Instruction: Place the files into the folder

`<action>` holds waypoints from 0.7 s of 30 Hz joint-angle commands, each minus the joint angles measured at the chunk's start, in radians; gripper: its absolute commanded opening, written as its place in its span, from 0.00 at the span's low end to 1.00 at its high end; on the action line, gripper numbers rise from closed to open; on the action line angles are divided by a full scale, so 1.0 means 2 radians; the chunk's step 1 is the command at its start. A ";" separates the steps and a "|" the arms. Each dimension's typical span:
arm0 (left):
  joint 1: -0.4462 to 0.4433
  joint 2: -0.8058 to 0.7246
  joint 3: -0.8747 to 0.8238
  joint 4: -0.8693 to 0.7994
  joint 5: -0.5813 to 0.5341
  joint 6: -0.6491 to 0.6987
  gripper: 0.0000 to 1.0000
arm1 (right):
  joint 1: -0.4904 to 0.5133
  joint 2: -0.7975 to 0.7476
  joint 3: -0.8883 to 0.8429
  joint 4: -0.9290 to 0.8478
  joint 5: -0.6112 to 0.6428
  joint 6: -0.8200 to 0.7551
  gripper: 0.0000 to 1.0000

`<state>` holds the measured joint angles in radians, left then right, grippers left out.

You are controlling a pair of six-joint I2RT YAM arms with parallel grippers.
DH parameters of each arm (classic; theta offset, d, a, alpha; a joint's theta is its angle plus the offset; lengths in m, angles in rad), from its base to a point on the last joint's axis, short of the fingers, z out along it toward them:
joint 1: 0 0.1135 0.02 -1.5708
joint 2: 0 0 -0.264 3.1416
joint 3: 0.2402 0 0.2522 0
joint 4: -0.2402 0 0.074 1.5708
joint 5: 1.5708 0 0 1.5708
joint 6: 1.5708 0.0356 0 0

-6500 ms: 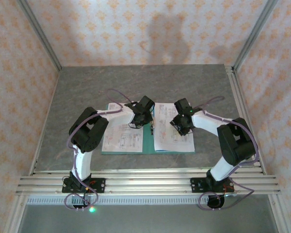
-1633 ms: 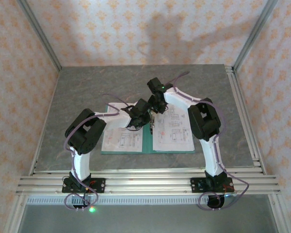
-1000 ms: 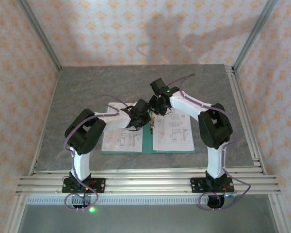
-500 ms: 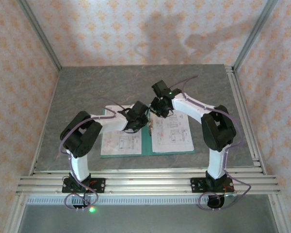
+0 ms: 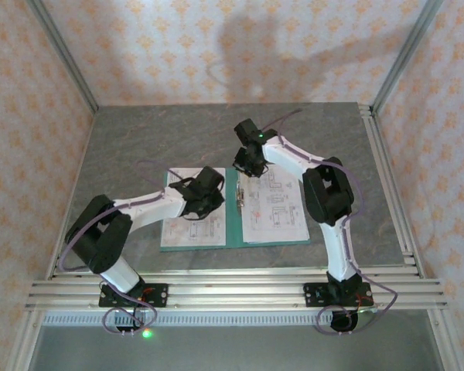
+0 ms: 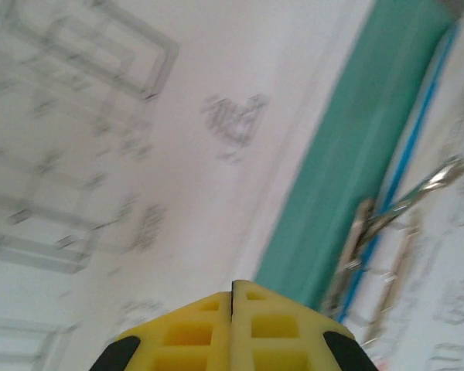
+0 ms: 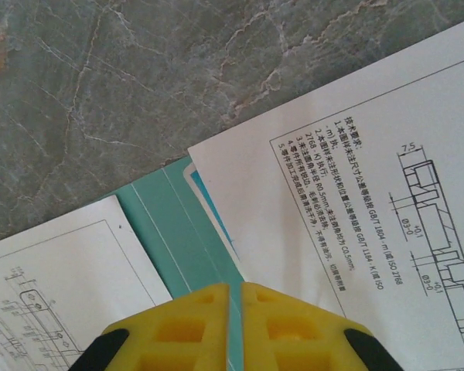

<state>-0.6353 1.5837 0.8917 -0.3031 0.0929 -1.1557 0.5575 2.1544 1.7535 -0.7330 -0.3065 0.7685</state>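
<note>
The teal folder (image 5: 233, 226) lies open and flat on the table, with a metal clip (image 5: 240, 198) at its spine. One white printed file (image 5: 187, 230) lies on its left cover, another (image 5: 275, 210) on its right cover. My left gripper (image 5: 206, 195) is shut and low over the left file (image 6: 139, 154), its tips (image 6: 232, 284) just left of the teal spine (image 6: 356, 139) and the clip (image 6: 394, 209). My right gripper (image 5: 246, 162) hovers over the folder's far edge (image 7: 170, 209). Its fingertips (image 7: 235, 287) are together with nothing between them, between the two files (image 7: 69, 286) (image 7: 332, 170).
Grey marbled tabletop (image 5: 162, 139) surrounds the folder, with bare room behind it (image 7: 139, 69). Patterned walls and metal frame posts (image 5: 62, 54) close in the cell. A rail (image 5: 232, 290) runs along the near edge by the arm bases.
The left arm has stretched out low and its gripper has slid left from the spine onto the left file. The right gripper has moved a little toward the folder's far edge.
</note>
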 commanded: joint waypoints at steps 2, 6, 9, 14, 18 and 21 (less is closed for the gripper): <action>-0.006 -0.056 -0.045 -0.089 -0.015 -0.007 0.00 | 0.001 0.005 0.023 -0.027 0.013 -0.019 0.12; -0.006 -0.076 -0.092 -0.080 0.002 -0.005 0.00 | 0.003 0.010 0.026 -0.031 0.010 -0.023 0.12; -0.009 -0.077 -0.111 -0.069 0.008 -0.006 0.00 | 0.003 0.012 0.025 -0.030 0.008 -0.024 0.12; -0.010 -0.067 -0.121 -0.056 0.005 -0.012 0.00 | 0.006 0.017 0.031 -0.037 0.004 -0.029 0.12; -0.011 -0.067 -0.134 -0.046 -0.003 -0.031 0.00 | 0.009 0.021 0.033 -0.044 0.002 -0.037 0.12; -0.013 -0.074 -0.153 -0.030 -0.006 -0.048 0.00 | 0.011 0.027 0.038 -0.052 -0.003 -0.043 0.12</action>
<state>-0.6483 1.4246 0.6449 -0.3614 0.1040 -1.1999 0.5682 2.1944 1.7866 -0.7898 -0.3149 0.7113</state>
